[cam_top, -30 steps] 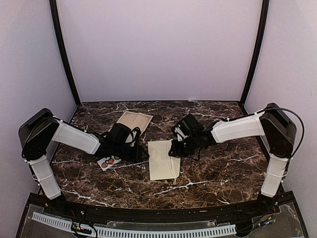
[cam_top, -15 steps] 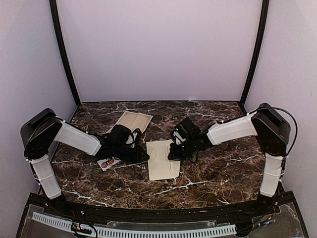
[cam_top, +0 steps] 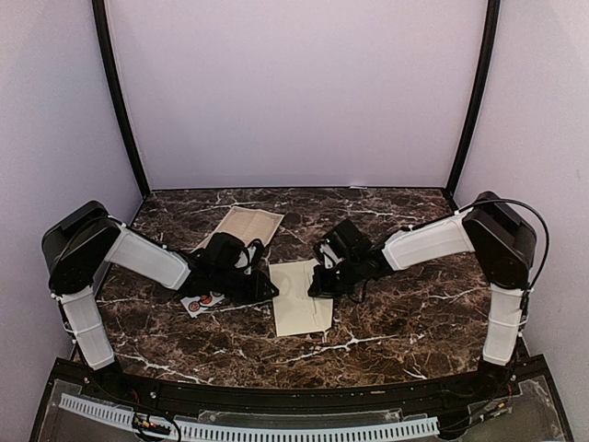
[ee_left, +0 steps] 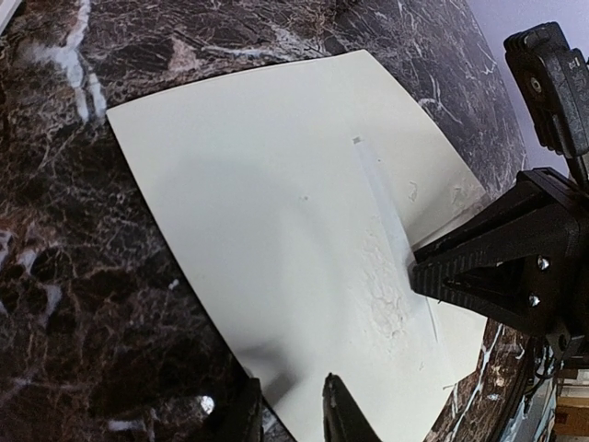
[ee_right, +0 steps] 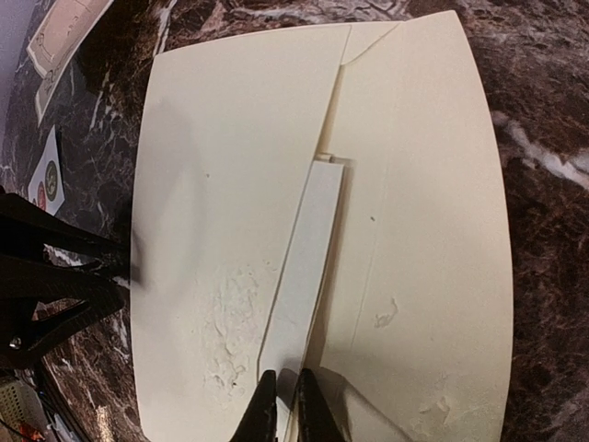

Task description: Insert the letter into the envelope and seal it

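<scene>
The envelope (cam_top: 302, 296), a plain cream-beige paper rectangle, lies flat on the dark brown, white-veined marble table (cam_top: 405, 318), in the middle of the surface between the two arms. In the right wrist view one paper panel overlaps the other along a lengthwise edge. A narrow white paper strip (ee_right: 308, 267) runs along that edge, with a rough, scuffed patch of paper (ee_right: 225, 318) just beside it.

The right gripper (ee_right: 281, 405) reaches in from the envelope's right side, its two black fingers pressed nearly together, pinching the near end of the white strip.

The left gripper (ee_left: 290, 391) sits at the opposite, left edge of the envelope. Its fingers stand a little apart, with the paper's edge between them. Whether they actually clamp the paper, I cannot tell.

To the left of the envelope, partly under the left arm, lies a small white strip of round stickers (cam_top: 204, 299). A beige sheet with a printed border (cam_top: 247, 224) lies farther back on the table, apart from the envelope.
</scene>
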